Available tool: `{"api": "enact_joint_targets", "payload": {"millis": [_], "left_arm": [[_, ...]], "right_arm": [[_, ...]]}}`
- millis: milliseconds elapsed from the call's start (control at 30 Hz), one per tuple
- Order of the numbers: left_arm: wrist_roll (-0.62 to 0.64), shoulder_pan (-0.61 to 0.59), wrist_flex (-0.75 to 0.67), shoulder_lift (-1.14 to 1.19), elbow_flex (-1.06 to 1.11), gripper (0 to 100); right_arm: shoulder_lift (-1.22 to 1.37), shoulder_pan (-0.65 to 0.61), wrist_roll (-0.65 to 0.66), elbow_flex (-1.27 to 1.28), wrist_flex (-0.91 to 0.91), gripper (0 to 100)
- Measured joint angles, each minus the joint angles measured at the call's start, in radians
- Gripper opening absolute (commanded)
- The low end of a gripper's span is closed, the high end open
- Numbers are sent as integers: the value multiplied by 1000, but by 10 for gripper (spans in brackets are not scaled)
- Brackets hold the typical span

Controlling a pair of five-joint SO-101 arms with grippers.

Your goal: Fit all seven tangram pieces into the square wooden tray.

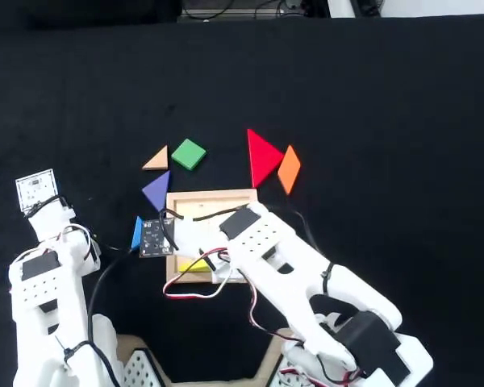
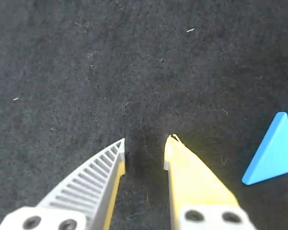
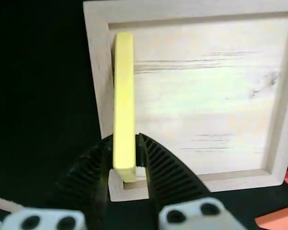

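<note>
The square wooden tray [image 1: 214, 197] lies mid-table with its bare floor [image 3: 197, 96] showing. My right gripper [image 3: 125, 143] is shut on a yellow piece [image 3: 124, 96], held on edge just inside the tray's rim [image 3: 98, 72]. From above, the yellow piece [image 1: 195, 264] shows under the right arm at the tray's near left corner. My left gripper [image 2: 146, 141] is open over bare black cloth, with a light blue triangle [image 2: 273, 151] lying apart to one side. Beyond the tray lie a tan triangle [image 1: 156, 159], green square [image 1: 189, 154], purple triangle [image 1: 157, 191], red triangle [image 1: 262, 156] and orange parallelogram [image 1: 289, 169].
The light blue triangle [image 1: 136, 232] lies just left of the tray, next to the right arm's black wrist module [image 1: 155, 238]. The left arm [image 1: 48, 266] stands at the table's near left. Red and white cables [image 1: 202, 286] loop in front of the tray. Black cloth covers the table.
</note>
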Motion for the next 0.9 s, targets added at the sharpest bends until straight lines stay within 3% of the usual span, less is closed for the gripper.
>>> {"api": "enact_joint_targets", "payload": {"millis": [133, 333, 767, 900], "left_arm": [[0, 12, -6, 0, 0, 145], [0, 23, -35, 0, 0, 145], [0, 26, -37, 0, 0, 145], [0, 26, -37, 0, 0, 145]], "right_arm": [[-8, 0, -64, 0, -15, 30], [-9, 0, -83, 0, -34, 172], [-9, -8, -83, 0, -34, 165], [-9, -46, -83, 0, -34, 87]]}}
